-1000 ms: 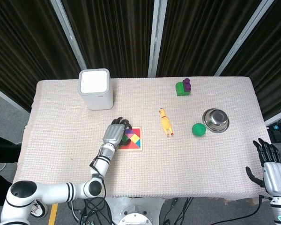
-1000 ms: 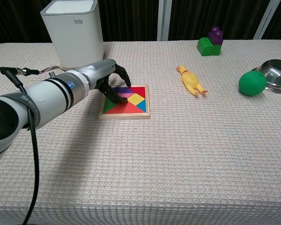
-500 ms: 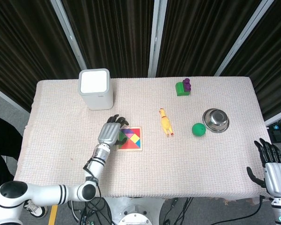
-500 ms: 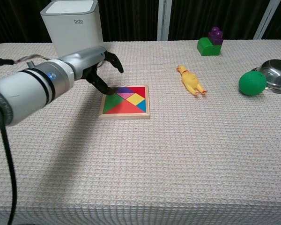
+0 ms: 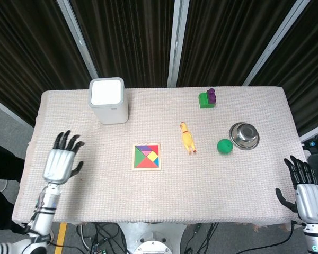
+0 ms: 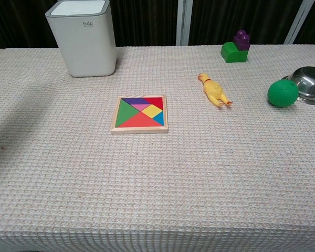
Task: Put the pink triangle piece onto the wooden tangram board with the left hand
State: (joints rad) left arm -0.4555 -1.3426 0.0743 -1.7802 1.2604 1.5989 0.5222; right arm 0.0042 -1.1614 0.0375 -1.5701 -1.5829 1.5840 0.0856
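Note:
The wooden tangram board [image 5: 147, 157] [image 6: 139, 114] lies flat near the table's middle, filled with coloured pieces. The pink triangle piece [image 6: 142, 107] [image 5: 147, 154] sits inside it, between the purple and yellow pieces. My left hand [image 5: 61, 162] hovers at the table's left edge, far from the board, fingers spread and holding nothing; the chest view does not show it. My right hand [image 5: 304, 192] hangs off the table's right front corner, fingers apart and empty.
A white box-shaped device [image 5: 108, 100] [image 6: 84, 35] stands at the back left. A yellow rubber chicken [image 5: 187, 138] [image 6: 214, 90], a green ball [image 5: 224, 146] [image 6: 283, 93], a steel bowl [image 5: 244, 135] and a green and purple block [image 5: 207, 98] [image 6: 235, 48] lie to the right.
My left hand has let go over the board and drawn back left to the table's edge, leaving the chest view. The pink triangle now lies uncovered in the board. The right hand barely moved.

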